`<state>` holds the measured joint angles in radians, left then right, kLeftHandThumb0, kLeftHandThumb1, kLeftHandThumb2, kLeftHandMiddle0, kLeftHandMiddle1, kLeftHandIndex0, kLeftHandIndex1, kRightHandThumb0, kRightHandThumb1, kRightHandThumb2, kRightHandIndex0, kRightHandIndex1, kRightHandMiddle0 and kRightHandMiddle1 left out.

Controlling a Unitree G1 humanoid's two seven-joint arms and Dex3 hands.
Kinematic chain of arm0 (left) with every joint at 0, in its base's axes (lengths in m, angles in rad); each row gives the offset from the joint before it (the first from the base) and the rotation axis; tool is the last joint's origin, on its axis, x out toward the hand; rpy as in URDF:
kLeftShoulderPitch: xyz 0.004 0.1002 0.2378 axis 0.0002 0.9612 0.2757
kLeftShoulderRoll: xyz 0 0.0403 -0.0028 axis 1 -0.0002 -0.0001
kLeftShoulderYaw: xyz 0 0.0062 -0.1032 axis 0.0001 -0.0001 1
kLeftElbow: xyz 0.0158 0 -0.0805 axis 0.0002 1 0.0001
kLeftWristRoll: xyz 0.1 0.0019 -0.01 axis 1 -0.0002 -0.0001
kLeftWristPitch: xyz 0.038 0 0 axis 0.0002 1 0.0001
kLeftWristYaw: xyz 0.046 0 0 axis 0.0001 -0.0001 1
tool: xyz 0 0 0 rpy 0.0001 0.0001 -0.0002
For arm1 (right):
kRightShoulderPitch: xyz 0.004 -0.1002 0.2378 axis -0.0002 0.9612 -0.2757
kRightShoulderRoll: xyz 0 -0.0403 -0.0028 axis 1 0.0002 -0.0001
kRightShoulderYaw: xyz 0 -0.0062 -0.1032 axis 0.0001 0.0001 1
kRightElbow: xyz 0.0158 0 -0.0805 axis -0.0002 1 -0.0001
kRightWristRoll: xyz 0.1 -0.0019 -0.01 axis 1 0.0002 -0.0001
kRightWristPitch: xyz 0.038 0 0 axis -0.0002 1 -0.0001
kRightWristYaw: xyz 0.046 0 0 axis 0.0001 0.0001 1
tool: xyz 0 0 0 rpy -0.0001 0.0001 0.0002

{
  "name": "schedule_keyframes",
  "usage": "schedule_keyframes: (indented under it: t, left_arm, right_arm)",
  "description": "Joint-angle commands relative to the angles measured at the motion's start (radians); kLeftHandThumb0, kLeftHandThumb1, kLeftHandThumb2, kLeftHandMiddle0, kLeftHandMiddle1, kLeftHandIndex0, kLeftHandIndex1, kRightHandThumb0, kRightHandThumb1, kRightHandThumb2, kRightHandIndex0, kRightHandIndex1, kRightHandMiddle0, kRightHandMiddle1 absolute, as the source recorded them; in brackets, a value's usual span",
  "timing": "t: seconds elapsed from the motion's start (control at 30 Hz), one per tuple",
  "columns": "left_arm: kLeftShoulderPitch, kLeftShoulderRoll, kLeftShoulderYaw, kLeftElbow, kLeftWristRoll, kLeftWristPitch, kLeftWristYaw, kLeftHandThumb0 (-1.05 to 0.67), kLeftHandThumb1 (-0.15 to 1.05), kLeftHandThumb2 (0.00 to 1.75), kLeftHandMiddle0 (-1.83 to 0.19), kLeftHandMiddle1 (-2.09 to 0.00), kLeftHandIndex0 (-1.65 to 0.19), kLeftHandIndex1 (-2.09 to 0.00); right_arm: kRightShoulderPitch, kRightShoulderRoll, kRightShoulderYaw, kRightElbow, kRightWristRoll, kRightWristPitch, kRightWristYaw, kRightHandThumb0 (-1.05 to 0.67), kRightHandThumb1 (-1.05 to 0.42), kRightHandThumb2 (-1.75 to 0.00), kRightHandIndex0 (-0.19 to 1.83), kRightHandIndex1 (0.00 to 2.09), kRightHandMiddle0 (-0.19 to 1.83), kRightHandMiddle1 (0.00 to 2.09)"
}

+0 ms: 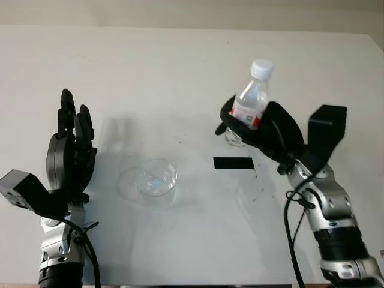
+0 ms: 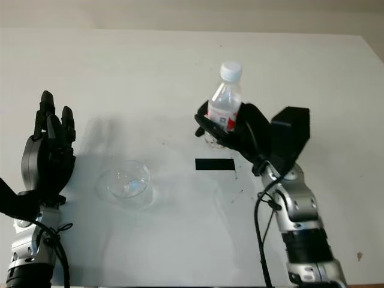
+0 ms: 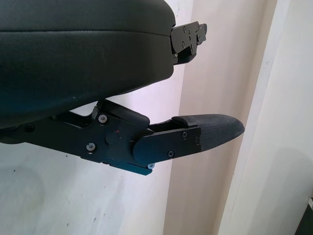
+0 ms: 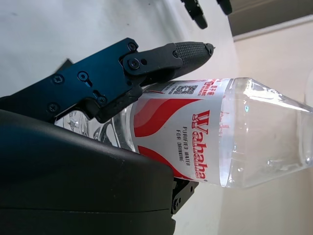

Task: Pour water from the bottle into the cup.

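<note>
A clear water bottle [image 1: 252,96] with a white cap and a red and white label is held up over the right of the white table; its base is well above the surface. My right hand [image 1: 255,129] is shut on its lower half, fingers [image 4: 166,56] wrapped over the label [image 4: 186,132]. The bottle leans slightly right and its cap is on. A clear glass cup [image 1: 156,178] sits left of centre, well apart from the bottle. My left hand [image 1: 71,141] is open, held up left of the cup.
A black tape strip [image 1: 233,162] lies on the table [image 1: 180,72] between the cup and the bottle, just in front of my right hand. The table's far edge meets a pale wall at the back.
</note>
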<state>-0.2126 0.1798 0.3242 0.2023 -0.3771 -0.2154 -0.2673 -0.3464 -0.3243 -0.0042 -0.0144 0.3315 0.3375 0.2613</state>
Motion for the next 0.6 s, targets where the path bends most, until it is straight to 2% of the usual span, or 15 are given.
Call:
schedule_keyframes:
  t: [0.0,0.17,0.57]
  left_arm:
    - [0.017,-0.005,-0.003,0.003,0.004,-0.001,-0.002,-0.77,1.05,0.57,0.18,-0.05,0.19,-0.03]
    - [0.019,-0.003,-0.005,0.000,0.005,0.001,-0.005,-0.76,1.05,0.58,0.19,-0.05,0.19,-0.02]
    - [0.027,0.005,0.000,-0.004,0.001,0.004,-0.009,-0.77,1.05,0.58,0.19,-0.04,0.19,-0.02]
  right_arm:
    - [0.024,0.008,-0.018,-0.061,-0.005,0.007,-0.001,-0.42,-1.05,-0.37,1.16,2.09,0.87,2.09]
    - [0.055,0.008,-0.014,-0.110,-0.044,0.008,-0.004,-0.42,-1.05,-0.37,1.19,2.09,0.85,2.09]
    - [0.099,0.065,0.013,-0.044,-0.144,-0.082,0.013,-0.41,-1.05,-0.39,1.16,2.09,0.82,2.09]
